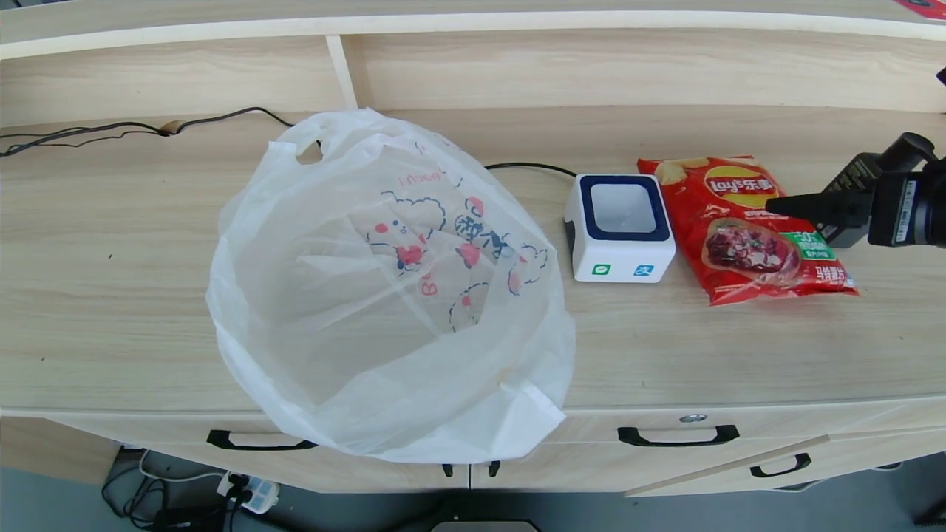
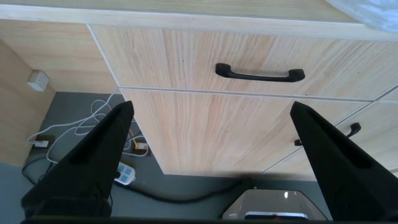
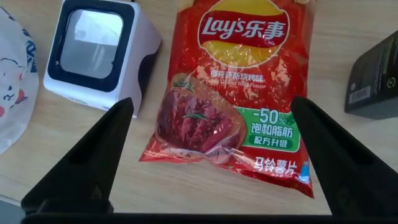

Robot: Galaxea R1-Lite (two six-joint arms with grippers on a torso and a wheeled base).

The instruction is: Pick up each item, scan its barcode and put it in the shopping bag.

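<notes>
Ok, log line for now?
right gripper open over red crisp packet; white box scanner beside it; white plastic shopping bag open; left gripper open by wooden drawers

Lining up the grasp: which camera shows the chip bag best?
Right wrist view: the chip bag lies close below, nearly whole, between open jaws. Head view shows it smaller, the right gripper overlapping it. Left wrist view faces drawer fronts.

Head looks down over counter (image 1: 111,332); right wrist close above chip bag (image 3: 236,93), scanner (image 3: 93,56), both shared; left wrist faces drawers (image 2: 186,56)
</notes>
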